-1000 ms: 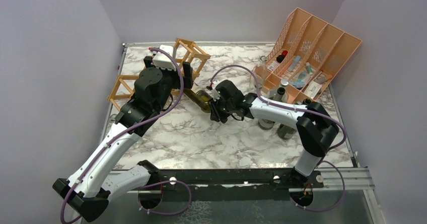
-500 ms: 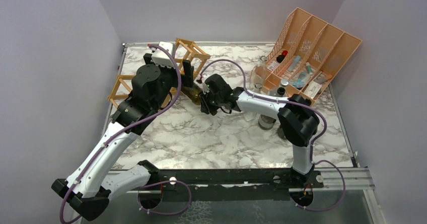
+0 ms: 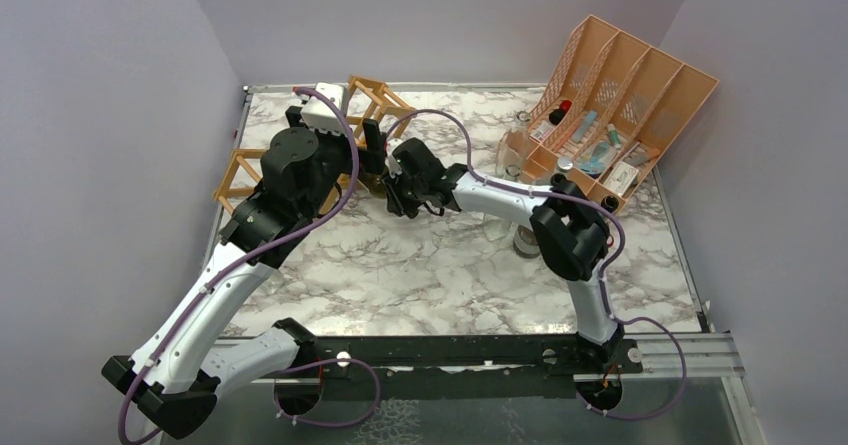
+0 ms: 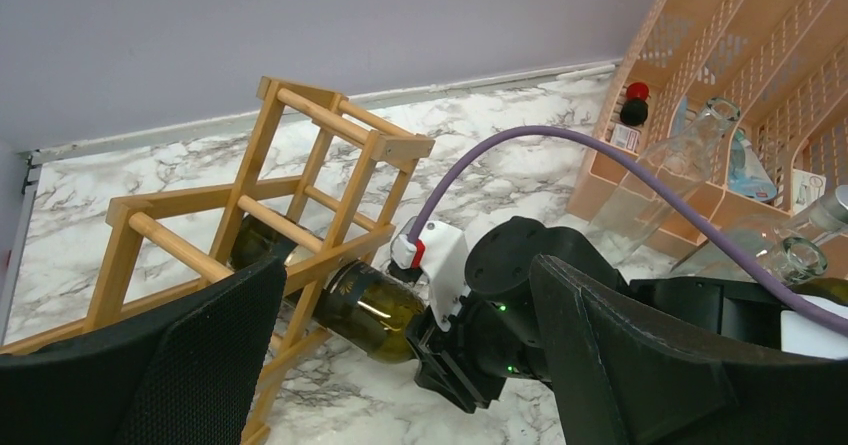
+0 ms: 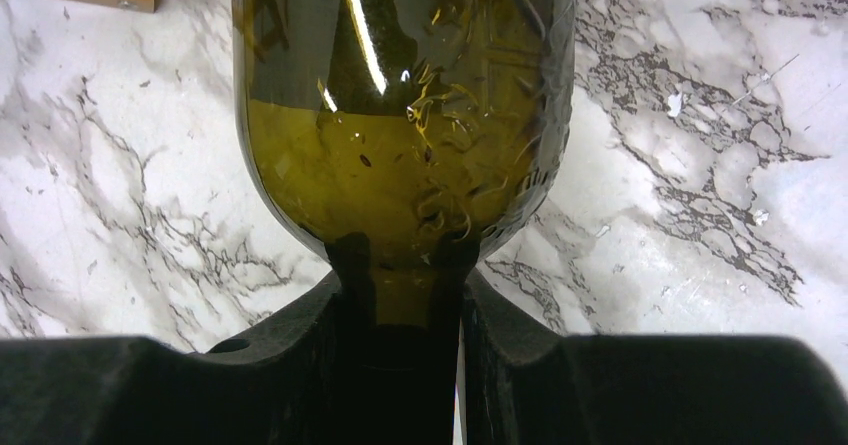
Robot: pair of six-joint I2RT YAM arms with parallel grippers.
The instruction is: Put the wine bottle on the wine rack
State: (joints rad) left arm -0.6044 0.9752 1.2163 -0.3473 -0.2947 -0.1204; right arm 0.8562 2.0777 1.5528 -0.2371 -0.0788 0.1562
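Around the table, walls: plain lilac, close on three sides, little swing room at the back
Table: marbled white and grey, smooth and hard, likely slick under glass
File tray: peach plastic, far right corner, well apart from the work
Rack: light wooden sticks in open square cells, far left; probably light enough to shift if shoved
Bottle: dark green glass, lying low on its side, base end in among the lower sticks, with neck toward the right arm
Handling: rigid, smooth, breakable, probably fairly heavy; neck the natural hold, better slid in gently than dropped
Right gripper: clamped tight on the neck
Left gripper: fingers spread wide, grasping nothing, held high, well clear of rack and bottle
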